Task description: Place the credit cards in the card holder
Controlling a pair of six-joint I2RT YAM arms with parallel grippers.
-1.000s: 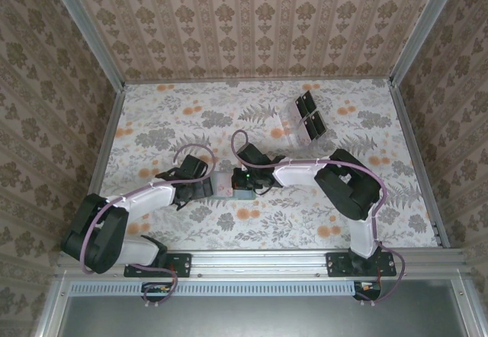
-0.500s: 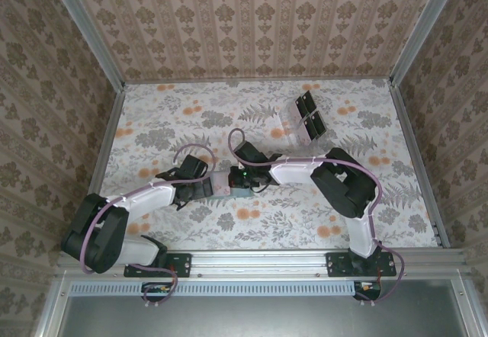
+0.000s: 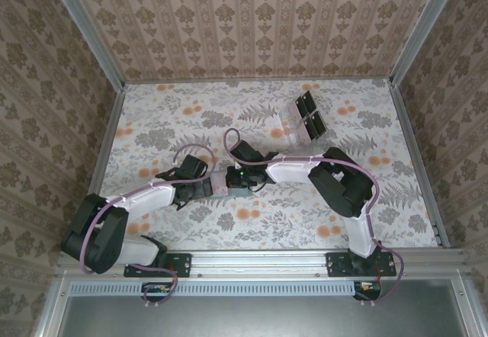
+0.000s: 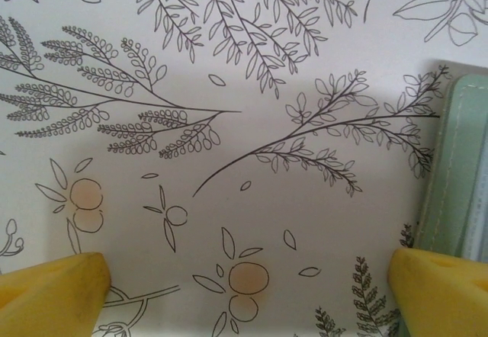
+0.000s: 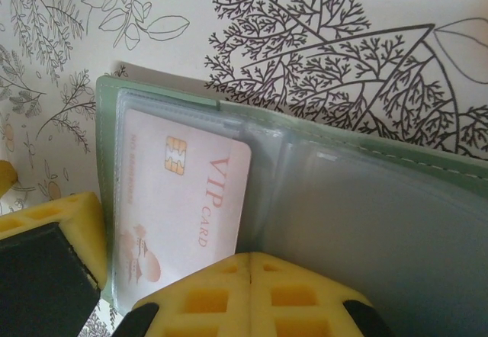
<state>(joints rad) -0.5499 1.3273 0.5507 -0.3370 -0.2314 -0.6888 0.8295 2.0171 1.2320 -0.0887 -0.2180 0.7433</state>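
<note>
Over the last second the right arm has drawn a little to the left and away from its base, carrying the right gripper (image 3: pixel 238 178) further over the card holder (image 3: pixel 222 182); the left arm has kept its place.

A credit card (image 5: pixel 183 200) lies in the open holder's (image 5: pixel 366 200) clear sleeve at its left end, slightly tilted. It is pale pink with a gold chip near its top and the words "VIP CARD" in reddish letters running down its length. A line of small print along its left edge and a rounded emblem below are too faint to read.

The right gripper (image 5: pixel 252 291) has its yellow fingers pressed together, the tips over the card's lower edge; whether they touch it cannot be told.

The dull-green holder (image 4: pixel 465 162) lies flat on the flower-patterned table (image 3: pixel 305 215), between the two grippers. The left gripper (image 4: pixel 244 291) stands spread wide and holds nothing, its right finger just beside the holder's stitched edge.

A clear rack (image 3: pixel 305 116) with dark squares stands well apart, toward the far side.
</note>
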